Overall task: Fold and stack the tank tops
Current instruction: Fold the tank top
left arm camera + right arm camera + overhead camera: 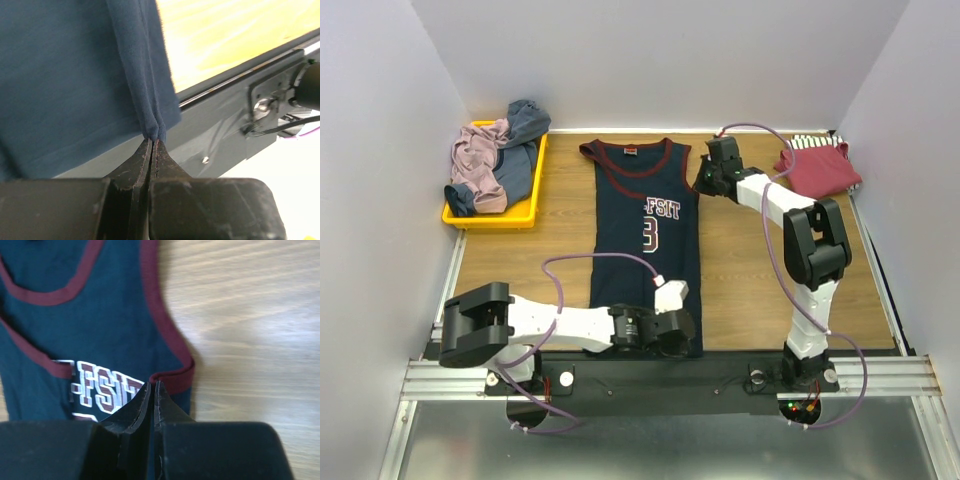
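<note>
Pinching a soft fold at the hem, the left pincer (152, 141) is closed on the large navy knit jersey with maroon trim (642, 235), lying ahead of it with its left side folded over the front. The right pincer (152, 385) grips its maroon armhole edge. Beyond the left pincer, leftward, the yellow plastic tray (490, 222) holds a crumpled mauve top (478, 165) and a grey-blue top (527, 120)

My fingers (141, 165) are pinched tight on a folded edge of the navy jersey (65, 75), at the desk's (225, 30) edge above a grey metal frame (215, 132).
</note>
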Controlling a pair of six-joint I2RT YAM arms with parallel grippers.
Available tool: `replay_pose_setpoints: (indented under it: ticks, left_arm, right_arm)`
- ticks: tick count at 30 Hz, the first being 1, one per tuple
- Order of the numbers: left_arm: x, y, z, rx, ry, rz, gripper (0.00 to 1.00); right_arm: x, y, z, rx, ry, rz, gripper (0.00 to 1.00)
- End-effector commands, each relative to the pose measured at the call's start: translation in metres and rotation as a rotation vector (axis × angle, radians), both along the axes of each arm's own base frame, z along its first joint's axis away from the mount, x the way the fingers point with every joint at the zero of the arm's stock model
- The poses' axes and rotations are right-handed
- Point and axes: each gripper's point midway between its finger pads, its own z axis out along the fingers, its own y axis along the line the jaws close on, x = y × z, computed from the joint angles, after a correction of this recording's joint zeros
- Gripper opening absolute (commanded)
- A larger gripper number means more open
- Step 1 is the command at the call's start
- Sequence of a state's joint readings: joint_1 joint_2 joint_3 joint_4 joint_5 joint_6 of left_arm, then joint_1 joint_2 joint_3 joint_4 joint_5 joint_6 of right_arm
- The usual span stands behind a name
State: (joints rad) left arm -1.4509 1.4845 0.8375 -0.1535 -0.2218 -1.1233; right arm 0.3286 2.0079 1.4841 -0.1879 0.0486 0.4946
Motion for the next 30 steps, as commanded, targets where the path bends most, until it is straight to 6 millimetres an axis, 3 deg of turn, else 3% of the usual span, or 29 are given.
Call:
replay_pose_setpoints:
  ticks: [1,6,8,13,22,30]
  left_arm:
    - [0.003,0.017,0.006,-0.032,0.018,0.084,0.0]
    - [0.002,0.034,0.004,-0.028,0.041,0.132,0.0]
    - [0.003,0.04,0.002,-0.019,0.045,0.149,0.0]
    - [0.001,0.053,-0.001,-0.006,0.066,0.178,0.0]
    - [-0.006,0.077,-0.013,0.042,0.118,0.226,0.0]
    - [-0.009,0.094,-0.018,0.079,0.143,0.268,0.0]
  right_arm:
    - [0.015,0.022,0.012,0.001,-0.049,-0.015,0.02]
    - [0.019,0.056,0.014,0.008,-0.06,0.015,0.02]
    - [0.018,0.063,0.006,0.0,-0.048,0.019,0.02]
    - [0.021,0.087,0.009,0.01,-0.064,0.039,0.02]
    - [0.021,0.117,0.003,0.011,-0.068,0.064,0.02]
    - [0.021,0.13,-0.005,0.015,-0.062,0.072,0.02]
